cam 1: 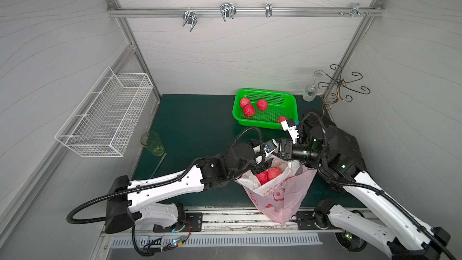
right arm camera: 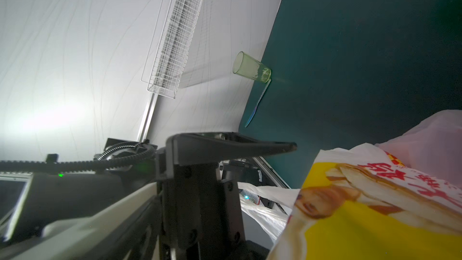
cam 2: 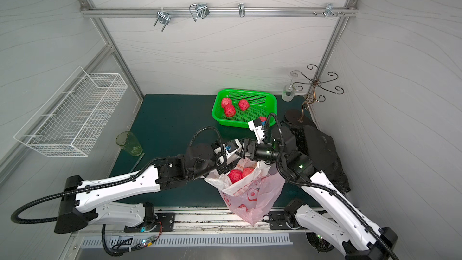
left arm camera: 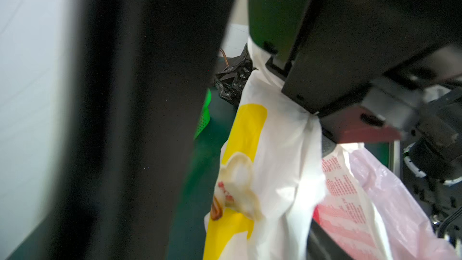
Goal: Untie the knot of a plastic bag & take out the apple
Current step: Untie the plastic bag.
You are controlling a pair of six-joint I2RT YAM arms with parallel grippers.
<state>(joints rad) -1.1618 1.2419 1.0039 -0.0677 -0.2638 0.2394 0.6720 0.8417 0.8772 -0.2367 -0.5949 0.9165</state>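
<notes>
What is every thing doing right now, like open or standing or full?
plastic bag, untied, mouth open.
apples in the bag, two showing, not yet out.
green basket, holding loose apples.
green cup, standing upright.
left gripper, dipped into the bag's mouth, jaws unclear.
right gripper, jaws wide, at the bag's rim.

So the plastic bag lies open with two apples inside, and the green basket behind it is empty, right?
Not empty: both top views show the green basket holding several red apples. The plastic bag does lie open with two more apples inside.
</notes>
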